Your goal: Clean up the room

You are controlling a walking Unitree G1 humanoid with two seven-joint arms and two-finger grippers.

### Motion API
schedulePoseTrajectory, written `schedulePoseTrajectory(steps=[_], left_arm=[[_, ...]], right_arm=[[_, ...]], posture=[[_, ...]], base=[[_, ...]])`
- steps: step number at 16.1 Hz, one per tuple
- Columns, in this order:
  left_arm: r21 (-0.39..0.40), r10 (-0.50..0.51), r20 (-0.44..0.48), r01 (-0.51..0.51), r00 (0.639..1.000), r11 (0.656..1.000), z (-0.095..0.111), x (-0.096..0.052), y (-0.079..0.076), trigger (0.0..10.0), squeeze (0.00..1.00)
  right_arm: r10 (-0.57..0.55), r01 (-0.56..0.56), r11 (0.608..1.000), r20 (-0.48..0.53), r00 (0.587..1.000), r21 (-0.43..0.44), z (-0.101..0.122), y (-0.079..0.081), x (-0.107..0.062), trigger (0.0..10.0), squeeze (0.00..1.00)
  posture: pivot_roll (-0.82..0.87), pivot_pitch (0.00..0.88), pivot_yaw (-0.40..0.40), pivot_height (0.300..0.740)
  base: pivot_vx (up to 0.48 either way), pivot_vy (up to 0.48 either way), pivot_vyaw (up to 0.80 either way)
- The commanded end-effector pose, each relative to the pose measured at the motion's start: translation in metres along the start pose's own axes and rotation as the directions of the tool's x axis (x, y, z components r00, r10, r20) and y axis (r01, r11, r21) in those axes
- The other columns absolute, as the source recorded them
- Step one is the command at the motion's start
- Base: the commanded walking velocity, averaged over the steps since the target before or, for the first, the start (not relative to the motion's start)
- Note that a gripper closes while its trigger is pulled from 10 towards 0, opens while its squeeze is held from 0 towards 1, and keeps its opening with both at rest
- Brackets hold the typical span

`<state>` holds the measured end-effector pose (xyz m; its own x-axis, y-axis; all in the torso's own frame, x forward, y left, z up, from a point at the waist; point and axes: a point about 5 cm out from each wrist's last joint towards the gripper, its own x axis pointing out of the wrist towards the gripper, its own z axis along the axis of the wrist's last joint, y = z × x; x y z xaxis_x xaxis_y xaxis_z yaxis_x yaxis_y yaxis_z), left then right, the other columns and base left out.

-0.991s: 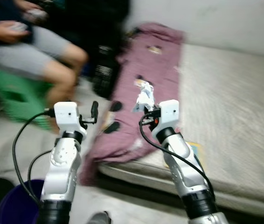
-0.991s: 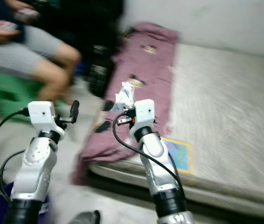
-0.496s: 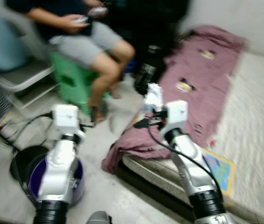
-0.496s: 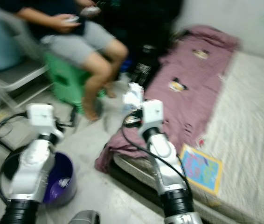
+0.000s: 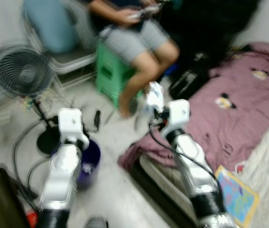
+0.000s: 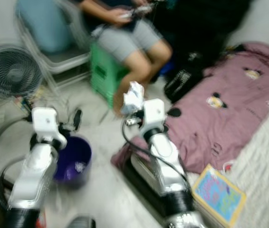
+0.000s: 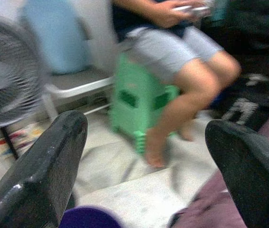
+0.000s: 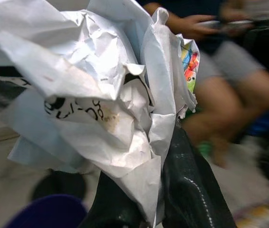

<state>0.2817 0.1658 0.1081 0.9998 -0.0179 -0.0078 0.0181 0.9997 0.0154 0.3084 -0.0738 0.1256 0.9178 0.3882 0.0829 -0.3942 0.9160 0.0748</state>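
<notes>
Swinging left, the head camera now takes in a round purple bucket (image 6: 73,159) below the wide-open left gripper (image 7: 148,156); right gripper (image 8: 148,199) clamps crumpled white paper (image 8: 96,95) with illegible black lettering.

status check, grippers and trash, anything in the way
Right gripper shut on crumpled paper. Left gripper open, empty. Purple bin on floor below left arm. Seated person and fan ahead.
</notes>
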Motion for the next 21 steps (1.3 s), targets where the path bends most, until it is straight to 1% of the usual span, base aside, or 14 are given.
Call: schedulePoseTrajectory(steps=[1, 3, 5, 6, 11, 17, 19, 21], left_arm=[[-0.009, -0.008, 0.026, 0.008, 1.0, 1.0, 0.007, 0.001, -0.004, 10.0, 0.0], [0.012, -0.001, 0.035, 0.001, 0.999, 1.0, 0.008, 0.001, -0.004, 10.0, 0.0], [0.012, -0.006, 0.038, 0.006, 0.999, 1.0, 0.009, 0.002, -0.005, 10.0, 0.0], [0.007, -0.026, 0.044, 0.025, 0.999, 1.0, 0.01, 0.004, -0.006, 10.0, 0.0], [0.001, -0.048, 0.059, 0.048, 0.997, 0.999, 0.014, 0.005, -0.009, 10.0, 0.0], [-0.023, -0.091, 0.065, 0.093, 0.994, 0.995, 0.016, 0.006, -0.016, 10.0, 0.0], [-0.048, -0.102, 0.066, 0.106, 0.993, 0.993, 0.016, 0.005, -0.017, 10.0, 0.0], [-0.048, -0.108, 0.071, 0.112, 0.992, 0.993, 0.016, 0.004, -0.017, 10.0, 0.0]], right_arm=[[0.007, -0.007, 1.0, 0.01, 1.0, -0.017, 0.003, -0.002, 0.001, 10.0, 0.0], [0.012, -0.011, 1.0, 0.01, 1.0, -0.019, 0.003, -0.002, 0.002, 10.0, 0.0], [0.012, -0.012, 1.0, 0.011, 1.0, -0.019, 0.003, -0.003, 0.003, 10.0, 0.0], [0.011, -0.01, 1.0, 0.012, 1.0, -0.02, 0.003, -0.003, 0.003, 10.0, 0.0], [-0.002, 0.002, 1.0, 0.013, 1.0, -0.014, 0.002, -0.002, 0.002, 10.0, 0.0], [-0.013, 0.013, 1.0, 0.012, 1.0, -0.008, 0.001, -0.003, 0.002, 10.0, 0.0], [-0.026, 0.026, 1.0, 0.008, 1.0, -0.015, 0.0, -0.004, 0.002, 10.0, 0.0], [-0.026, 0.026, 1.0, 0.007, 1.0, -0.015, 0.0, -0.004, 0.002, 10.0, 0.0]], posture=[[0.05, 0.0, -0.058, 0.74], [0.05, 0.0, -0.059, 0.74], [0.05, 0.0, -0.056, 0.74], [0.05, 0.0, -0.053, 0.74], [0.04, 0.0, -0.039, 0.74], [0.04, 0.0, -0.033, 0.74], [0.03, 0.0, -0.034, 0.74], [0.04, 0.0, -0.034, 0.74]], base=[[0.0, 0.0, 0.8], [0.0, 0.0, 0.8], [0.0, 0.0, 0.8], [0.0, 0.0, 0.8], [0.0, 0.0, 0.8], [0.0, 0.0, 0.8], [0.0, 0.0, 0.0], [0.0, 0.0, 0.0]])
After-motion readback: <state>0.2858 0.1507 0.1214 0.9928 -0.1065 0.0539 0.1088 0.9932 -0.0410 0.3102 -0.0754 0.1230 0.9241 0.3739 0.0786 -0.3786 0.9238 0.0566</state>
